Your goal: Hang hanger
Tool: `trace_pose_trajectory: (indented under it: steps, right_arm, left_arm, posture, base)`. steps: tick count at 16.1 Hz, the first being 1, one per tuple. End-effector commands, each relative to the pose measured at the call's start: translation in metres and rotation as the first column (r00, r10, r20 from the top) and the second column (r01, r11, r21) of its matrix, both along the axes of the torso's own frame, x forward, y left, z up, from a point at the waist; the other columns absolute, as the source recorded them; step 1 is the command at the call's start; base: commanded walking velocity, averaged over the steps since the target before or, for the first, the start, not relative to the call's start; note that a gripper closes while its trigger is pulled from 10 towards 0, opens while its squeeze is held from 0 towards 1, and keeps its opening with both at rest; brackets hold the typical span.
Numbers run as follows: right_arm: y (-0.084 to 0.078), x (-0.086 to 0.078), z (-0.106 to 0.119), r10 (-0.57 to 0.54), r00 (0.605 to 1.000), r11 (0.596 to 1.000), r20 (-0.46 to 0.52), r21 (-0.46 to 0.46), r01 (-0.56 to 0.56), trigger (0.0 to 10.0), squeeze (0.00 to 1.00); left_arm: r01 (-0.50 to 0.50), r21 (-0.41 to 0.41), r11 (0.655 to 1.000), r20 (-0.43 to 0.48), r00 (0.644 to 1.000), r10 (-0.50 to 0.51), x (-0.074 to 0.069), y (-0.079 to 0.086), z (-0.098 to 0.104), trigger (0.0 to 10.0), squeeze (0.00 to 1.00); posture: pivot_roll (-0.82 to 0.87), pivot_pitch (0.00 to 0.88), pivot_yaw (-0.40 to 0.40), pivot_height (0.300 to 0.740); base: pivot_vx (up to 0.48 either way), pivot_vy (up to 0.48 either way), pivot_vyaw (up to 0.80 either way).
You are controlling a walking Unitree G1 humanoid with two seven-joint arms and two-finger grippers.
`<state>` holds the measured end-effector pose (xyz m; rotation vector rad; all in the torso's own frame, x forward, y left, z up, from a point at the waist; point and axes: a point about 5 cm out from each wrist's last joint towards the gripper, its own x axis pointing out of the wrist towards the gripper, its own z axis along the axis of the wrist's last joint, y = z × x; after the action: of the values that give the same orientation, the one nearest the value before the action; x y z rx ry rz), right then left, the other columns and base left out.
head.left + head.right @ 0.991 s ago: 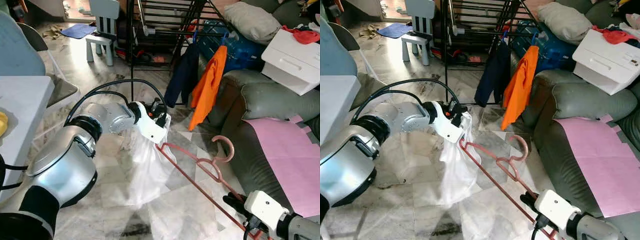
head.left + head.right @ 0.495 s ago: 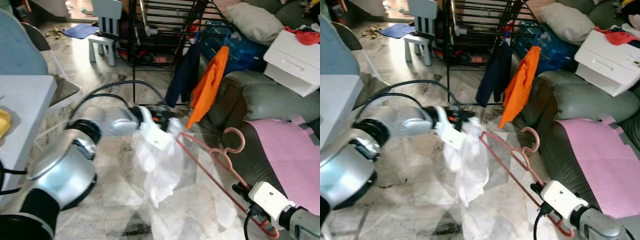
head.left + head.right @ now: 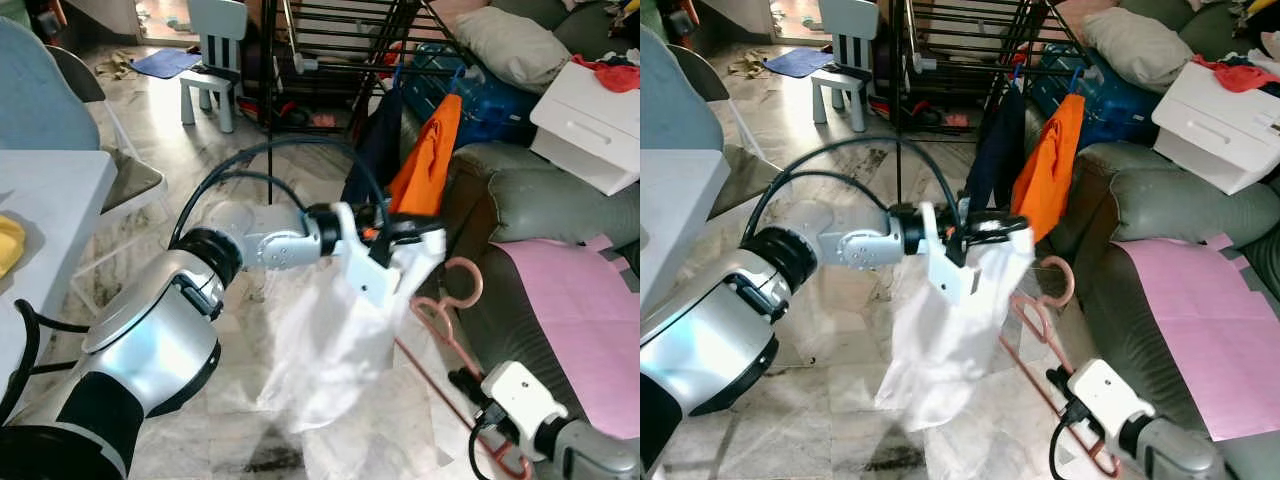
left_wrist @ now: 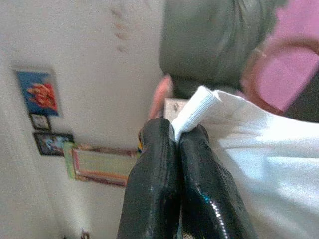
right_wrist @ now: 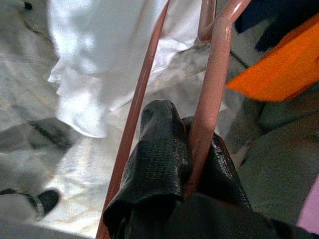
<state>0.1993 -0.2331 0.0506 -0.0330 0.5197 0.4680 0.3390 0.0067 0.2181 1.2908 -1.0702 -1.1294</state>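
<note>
The pink hanger (image 3: pixel 1035 320) hangs in the air above the marble floor (image 3: pixel 170 150), just in front of the grey-green sofa (image 3: pixel 545 215), its hook (image 3: pixel 462 285) curling upward beside the sofa's arm. The right hand (image 5: pixel 187 144) is clamped on one of the hanger's bars near its lower end; in the right wrist view the black fingers (image 5: pixel 159 149) press the pink rod between them. A white garment (image 3: pixel 340 340) drapes from the left hand and hangs down toward the floor. The left hand (image 4: pixel 175 142) is pinched tight on a folded white edge of that garment, as the left wrist view shows; the left arm (image 3: pixel 250 240) reaches across at mid-height with its black cable (image 3: pixel 260 160) looping above.

Behind them stands a black drying rack (image 3: pixel 330 40) with a dark blue garment (image 3: pixel 992 150) and an orange garment (image 3: pixel 430 160) hanging from it. A pink sheet (image 3: pixel 590 310) lies on the sofa seat, a white box (image 3: pixel 590 120) with a red cloth (image 3: pixel 615 70) sits on the sofa back, and a beige cushion (image 3: pixel 510 40) lies farther along. A small pale blue chair (image 3: pixel 210 50) stands on the far floor. A white tabletop (image 3: pixel 40 200) with something yellow (image 3: pixel 8 245) on it is at the robot's left. No readable writing or labels can be made out.
</note>
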Motion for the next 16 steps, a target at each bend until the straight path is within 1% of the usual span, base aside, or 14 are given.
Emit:
trace_pose_trajectory:
  steps: [1,2,3,5,6,7,8,9,10,11,12,13,15,16]
  right_arm:
    - [-0.009,0.008,0.0,-0.096,0.995,0.995,0.006,0.019,0.096,10.0,0.0]
    - [-0.015,0.013,0.001,-0.17,0.985,0.985,0.021,0.024,0.169,10.0,0.0]
    - [-0.031,0.023,0.004,-0.323,0.945,0.946,0.052,0.026,0.322,10.0,0.0]
    - [-0.048,0.031,0.012,-0.448,0.888,0.894,0.106,0.019,0.449,10.0,0.0]
    - [-0.055,0.038,0.022,-0.518,0.842,0.855,0.151,0.054,0.517,10.0,0.0]
    - [-0.057,0.046,0.036,-0.559,0.804,0.829,0.204,0.107,0.549,10.0,0.0]
    - [-0.055,0.055,0.051,-0.581,0.776,0.814,0.246,0.159,0.559,10.0,0.0]
    - [-0.052,0.06,0.059,-0.59,0.763,0.807,0.264,0.201,0.555,10.0,0.0]
    - [-0.045,0.067,0.07,-0.596,0.752,0.802,0.282,0.259,0.538,10.0,0.0]
    - [-0.031,0.079,0.087,-0.612,0.734,0.781,0.294,0.372,0.502,10.0,0.0]
    - [-0.024,0.084,0.096,-0.637,0.716,0.749,0.285,0.448,0.489,10.0,0.0]
    - [-0.012,0.092,0.113,-0.678,0.684,0.681,0.269,0.579,0.448,10.0,0.0]
    - [-0.002,0.1,0.133,-0.718,0.643,0.616,0.268,0.676,0.405,10.0,0.0]
    - [-0.003,0.103,0.143,-0.75,0.608,0.57,0.26,0.719,0.396,10.0,0.0]
  left_arm:
    - [0.107,-0.054,0.993,-0.002,0.994,-0.107,-0.01,-0.011,0.014,10.0,0.0]
    - [0.126,-0.076,0.989,-0.02,0.992,-0.127,-0.013,-0.01,0.014,10.0,0.0]
    - [0.134,-0.123,0.983,-0.068,0.987,-0.143,-0.015,-0.007,0.014,10.0,0.0]
    - [0.083,-0.159,0.984,-0.15,0.983,-0.108,-0.013,0.0,0.003,10.0,0.0]
    - [0.015,-0.151,0.988,-0.235,0.971,-0.051,-0.011,0.008,-0.015,10.0,0.0]
    - [-0.057,-0.128,0.99,-0.342,0.94,0.01,-0.011,0.016,-0.039,10.0,0.0]
    - [-0.107,-0.09,0.99,-0.431,0.901,0.058,-0.015,0.022,-0.061,10.0,0.0]
    - [-0.127,-0.069,0.99,-0.476,0.876,0.079,-0.018,0.025,-0.073,10.0,0.0]
    - [-0.159,-0.05,0.986,-0.542,0.833,0.106,-0.022,0.026,-0.087,10.0,0.0]
    - [-0.185,-0.026,0.982,-0.63,0.766,0.127,-0.029,0.022,-0.105,10.0,0.0]
    - [-0.204,-0.043,0.978,-0.673,0.73,0.123,-0.03,0.019,-0.108,10.0,0.0]
    - [-0.216,-0.043,0.975,-0.722,0.682,0.119,-0.033,0.014,-0.113,10.0,0.0]
    - [-0.232,-0.047,0.971,-0.761,0.639,0.116,-0.034,0.009,-0.116,10.0,0.0]
    - [-0.231,-0.039,0.972,-0.768,0.629,0.118,-0.035,0.008,-0.118,10.0,0.0]
  posture:
    - [0.07,0.0,-0.095,0.74]
    - [0.07,0.0,-0.095,0.74]
    - [0.07,0.0,-0.093,0.74]
    - [0.08,0.0,-0.091,0.74]
    - [0.08,0.0,-0.089,0.74]
    - [0.07,0.0,-0.092,0.74]
    - [0.08,0.0,-0.092,0.74]
    - [0.08,0.0,-0.096,0.74]
    - [0.08,0.0,-0.099,0.74]
    - [0.08,0.0,-0.1,0.74]
    - [0.08,0.0,-0.102,0.74]
    - [0.07,0.0,-0.099,0.74]
    - [0.06,0.0,-0.095,0.74]
    - [0.06,0.0,-0.095,0.74]
  base:
    - [0.0,0.0,0.0]
    - [0.0,0.0,0.0]
    - [0.0,0.0,0.0]
    - [0.0,0.0,0.0]
    - [0.0,0.0,0.0]
    - [0.0,0.0,0.0]
    - [0.0,0.0,0.0]
    - [0.0,0.0,0.0]
    - [0.0,0.0,0.0]
    - [0.0,0.0,0.0]
    - [0.0,0.0,0.0]
    - [0.0,0.0,0.0]
    - [0.0,0.0,0.0]
    - [0.0,0.0,0.0]
